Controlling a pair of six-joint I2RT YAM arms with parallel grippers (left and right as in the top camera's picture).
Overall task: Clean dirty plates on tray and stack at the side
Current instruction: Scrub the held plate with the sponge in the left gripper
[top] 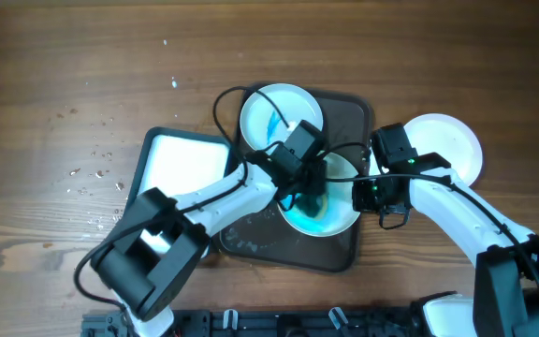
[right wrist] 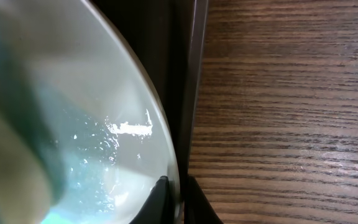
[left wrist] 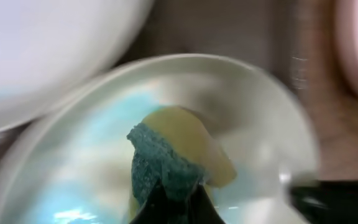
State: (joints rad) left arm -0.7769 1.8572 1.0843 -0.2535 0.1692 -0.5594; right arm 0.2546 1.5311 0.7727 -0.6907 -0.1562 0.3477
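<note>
The dark brown tray holds two white plates. The far plate has a blue smear. The near plate is covered in teal smears. My left gripper is shut on a yellow-and-green sponge and presses it onto this near plate. My right gripper is shut on the near plate's right rim, over the tray's edge. A third white plate lies on the table to the right of the tray.
A smaller white tray with a dark teal rim lies left of the brown tray, partly under my left arm. White specks are scattered on the wooden table at the left. Cables loop over the far plate.
</note>
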